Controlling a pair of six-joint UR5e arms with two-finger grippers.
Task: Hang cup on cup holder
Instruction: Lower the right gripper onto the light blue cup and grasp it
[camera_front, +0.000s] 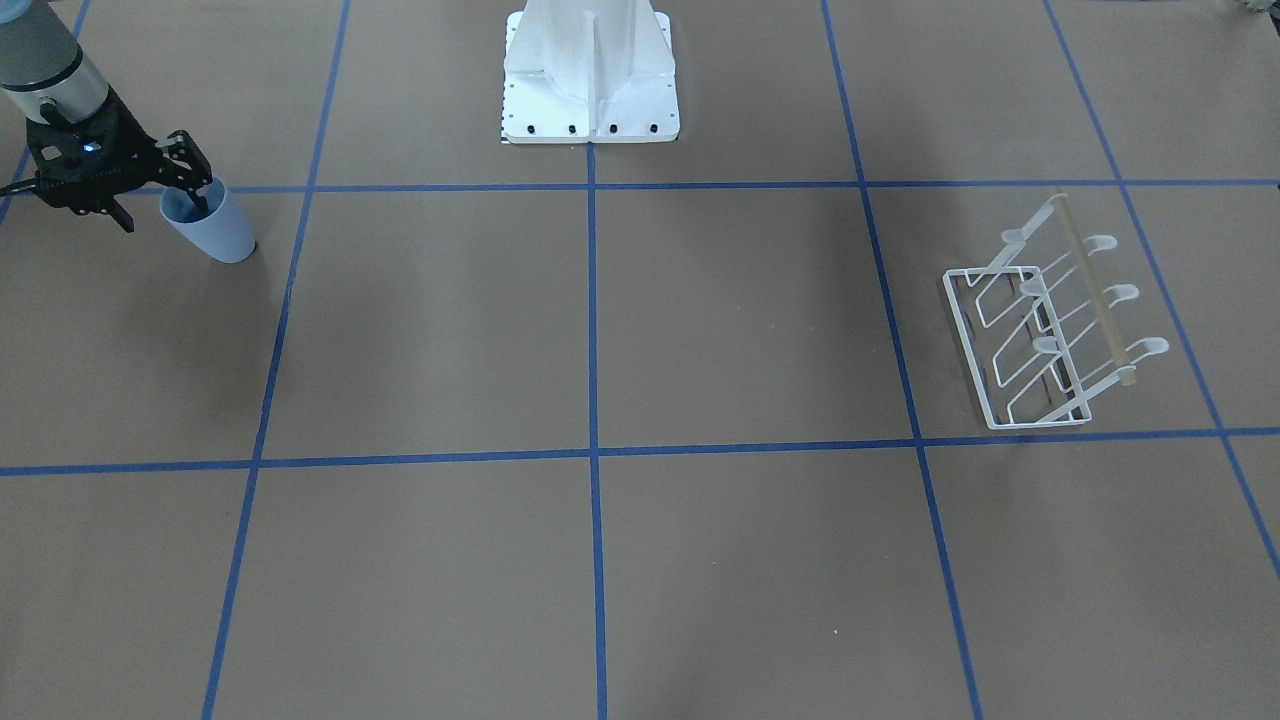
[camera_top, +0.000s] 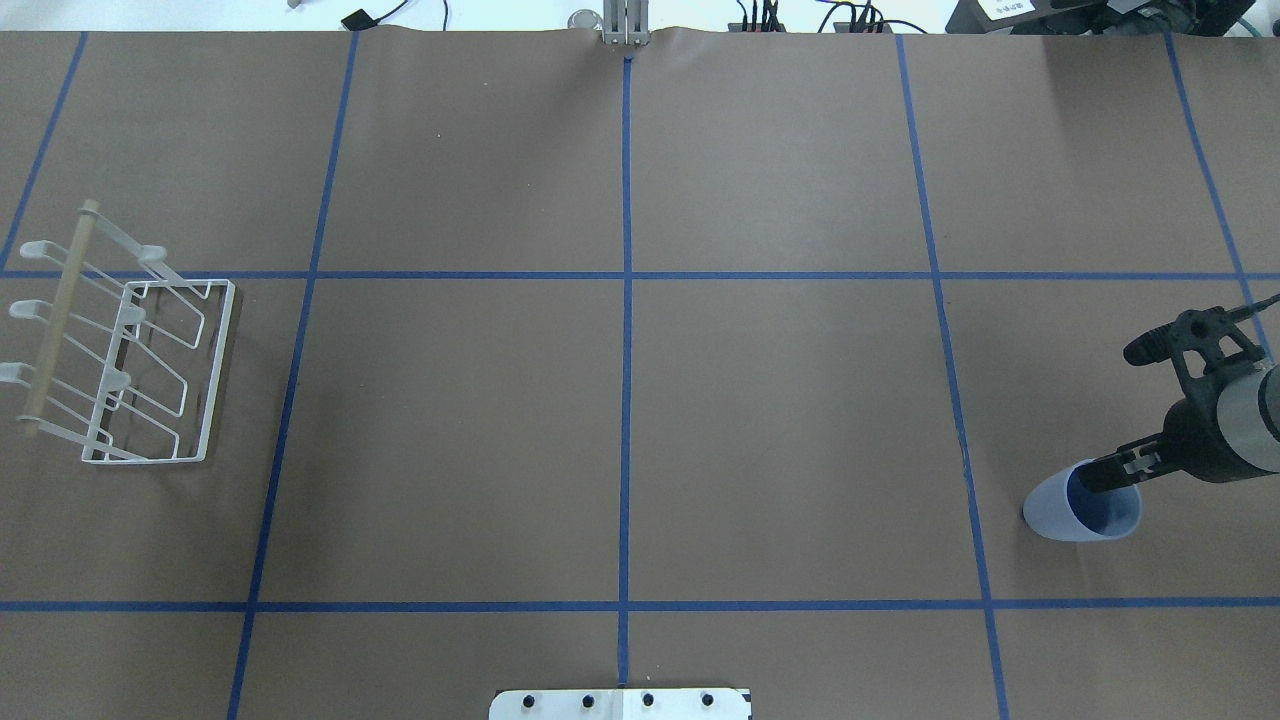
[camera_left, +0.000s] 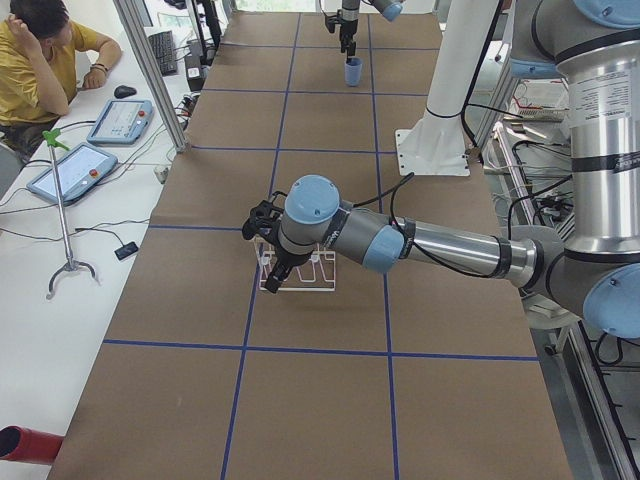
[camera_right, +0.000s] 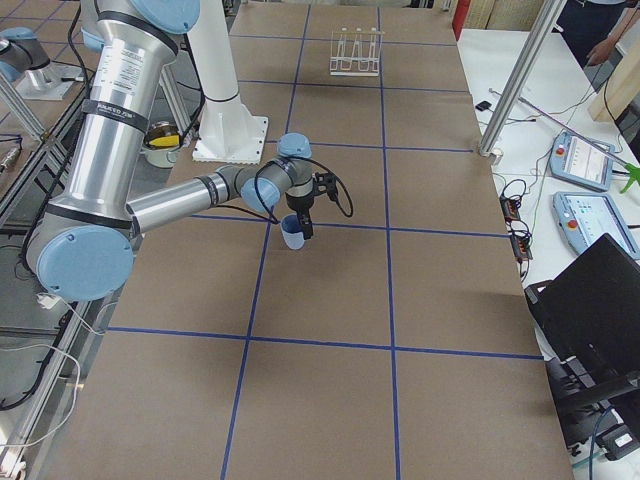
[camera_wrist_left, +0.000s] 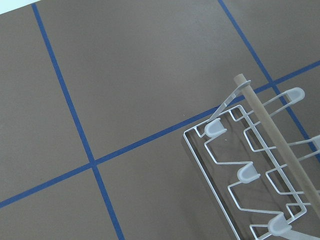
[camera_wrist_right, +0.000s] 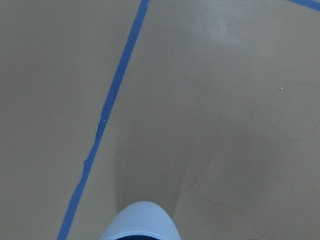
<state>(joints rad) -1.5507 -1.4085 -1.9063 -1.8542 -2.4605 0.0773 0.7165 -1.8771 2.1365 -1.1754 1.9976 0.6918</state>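
Observation:
The pale blue cup (camera_front: 222, 230) sits upright at the table's right end; it also shows in the overhead view (camera_top: 1065, 512), both side views (camera_right: 292, 234) (camera_left: 353, 71) and the right wrist view (camera_wrist_right: 142, 222). My right gripper (camera_front: 200, 195) (camera_top: 1105, 478) is shut on its rim, with one finger inside the cup. The white wire cup holder (camera_front: 965, 320) (camera_top: 218, 370) (camera_wrist_left: 270, 135) stands at the far left end. My left gripper (camera_left: 265, 225) hovers over the holder (camera_left: 300, 280); I cannot tell whether it is open or shut.
The white robot base (camera_front: 590, 80) stands at the middle of the table's robot side. Blue tape lines (camera_top: 626, 350) divide the brown table into squares. An operator (camera_left: 40, 70) sits at a side desk with tablets.

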